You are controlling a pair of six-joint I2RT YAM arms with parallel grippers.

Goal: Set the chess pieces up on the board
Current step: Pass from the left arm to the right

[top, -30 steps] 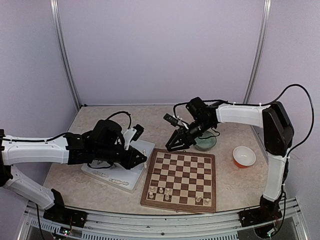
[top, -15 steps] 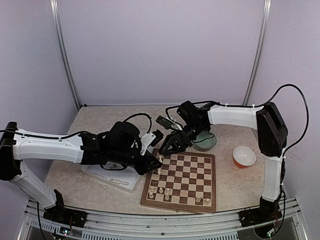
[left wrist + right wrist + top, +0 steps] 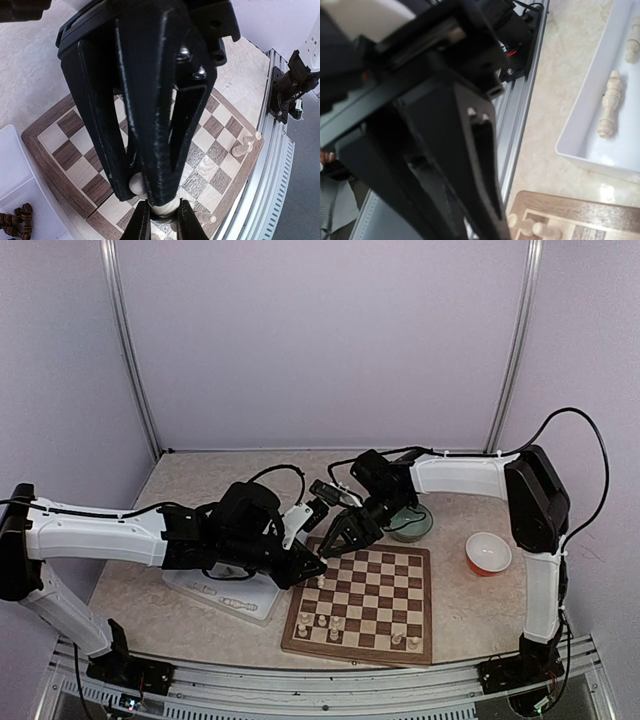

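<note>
- The pale stone-look table (image 3: 470, 615) fills the lower half of the top view.
- The flat square wooden chessboard (image 3: 385, 582), with tan and brown checks, lies in the lower middle of that view. Most of its squares are bare, so the job looks far from done.
- The white plastic tray (image 3: 255, 610) with low walls sits just left of the chessboard. I cannot tell if the two touch.
- The left gripper (image 3: 318, 569) hangs over the left edge of the chessboard, in its upper half. Its fingers are pressed together and pinch one small carved cream-white chess piece (image 3: 136, 183).
- The right gripper (image 3: 340, 536) is over the top left corner of the chessboard, very near the left gripper. Its fingers are close together, but I cannot tell if they are still closing.
- A few cream pieces (image 3: 322, 621) stand upright in the bottom rows of the chessboard.
- Some dark pieces (image 3: 15, 222) lie in the tray, at the lower left of the left wrist view.
- The step in hand looks like closing the right gripper on the top end of the pinched piece.
- The next move calls for the right gripper to get a firm grip on that end while the left gripper holds on. It must not bump the other arm.
</note>
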